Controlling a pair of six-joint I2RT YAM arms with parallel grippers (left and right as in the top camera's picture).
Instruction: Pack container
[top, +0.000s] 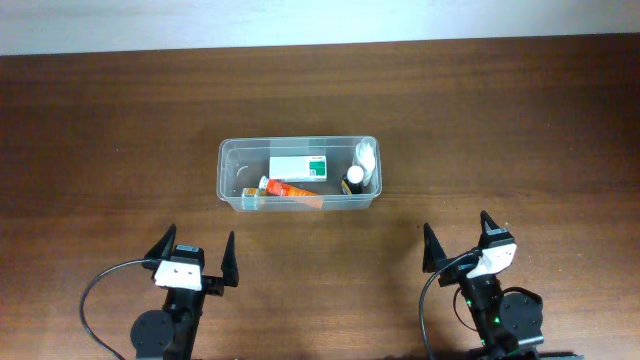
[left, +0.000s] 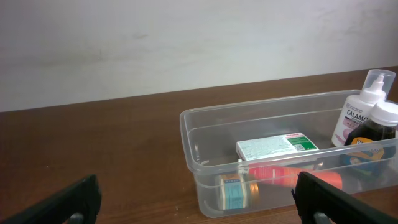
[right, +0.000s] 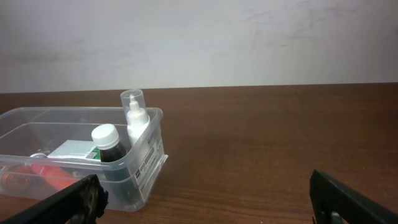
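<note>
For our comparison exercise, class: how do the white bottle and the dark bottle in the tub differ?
Colour: the white bottle has a pale body with pink lettering; the dark bottle is near black. Top: the white bottle ends in a nozzle under a clear cover; the dark bottle has a white cap. Height: the white bottle stands taller than the dark bottle. Both stand upright, side by side, at the tub's right end.

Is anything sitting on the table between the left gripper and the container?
No. In the overhead view, the stretch between the left gripper and the container is only bare brown table. The two are apart, with no object between them.
</note>
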